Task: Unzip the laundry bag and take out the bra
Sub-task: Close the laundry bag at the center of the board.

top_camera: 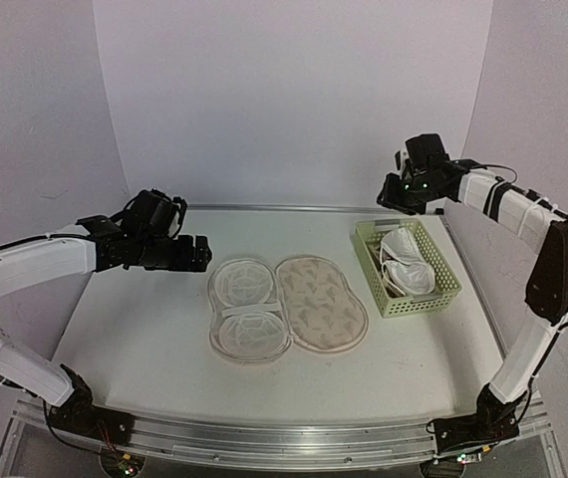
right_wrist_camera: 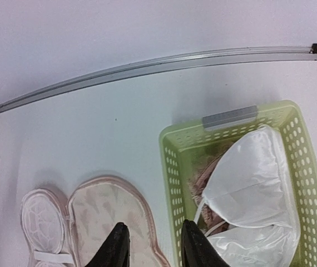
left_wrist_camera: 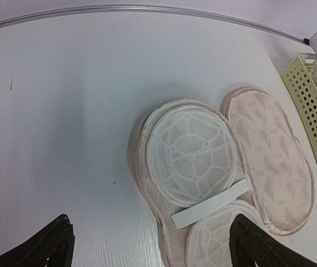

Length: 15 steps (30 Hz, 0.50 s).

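The laundry bag (top_camera: 319, 304) lies unzipped and spread flat at mid-table. Its printed beige half (left_wrist_camera: 270, 161) is on the right, and its pink-lined half holds two white mesh domes (left_wrist_camera: 192, 161) under a white strap. The white bra (top_camera: 407, 264) lies in the pale-green basket (top_camera: 389, 299) at the right, with a thin strap showing (right_wrist_camera: 253, 178). My left gripper (top_camera: 199, 254) hovers just left of the bag, open wide and holding nothing (left_wrist_camera: 152, 222). My right gripper (top_camera: 404, 189) hangs high over the basket's far end. Its fingers (right_wrist_camera: 154, 227) stand apart with nothing between them.
The basket's perforated wall (right_wrist_camera: 172, 183) stands between the bag (right_wrist_camera: 103, 211) and the bra. A grey tag (right_wrist_camera: 229, 118) sits on the basket's far rim. A metal rail (top_camera: 264, 208) edges the table at the back, with white walls all around.
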Each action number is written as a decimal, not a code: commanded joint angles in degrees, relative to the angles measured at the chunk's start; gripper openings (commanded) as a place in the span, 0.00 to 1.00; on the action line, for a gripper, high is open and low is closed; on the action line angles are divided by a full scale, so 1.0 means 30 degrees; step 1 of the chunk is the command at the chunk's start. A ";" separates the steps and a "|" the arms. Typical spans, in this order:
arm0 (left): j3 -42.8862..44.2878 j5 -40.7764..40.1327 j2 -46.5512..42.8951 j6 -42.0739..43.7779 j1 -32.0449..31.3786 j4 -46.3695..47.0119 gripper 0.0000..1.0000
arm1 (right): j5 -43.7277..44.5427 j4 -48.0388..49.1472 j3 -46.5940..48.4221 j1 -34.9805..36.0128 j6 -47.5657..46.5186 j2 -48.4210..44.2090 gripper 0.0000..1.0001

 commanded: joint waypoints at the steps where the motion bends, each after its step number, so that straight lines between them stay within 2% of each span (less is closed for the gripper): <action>1: 0.0770 0.0186 0.0108 -0.0217 0.0090 0.0127 0.97 | -0.0205 0.0122 -0.0173 0.1567 0.0270 -0.0719 0.36; 8: 0.0946 0.0299 0.0381 -0.0246 0.0105 0.0127 0.97 | 0.0254 0.0218 -0.0471 0.4057 0.0397 0.0852 0.41; 15: 0.0718 0.0203 0.0114 -0.0276 0.0105 0.0112 0.97 | 0.1383 0.0210 -0.0569 0.4920 0.0294 0.3375 0.42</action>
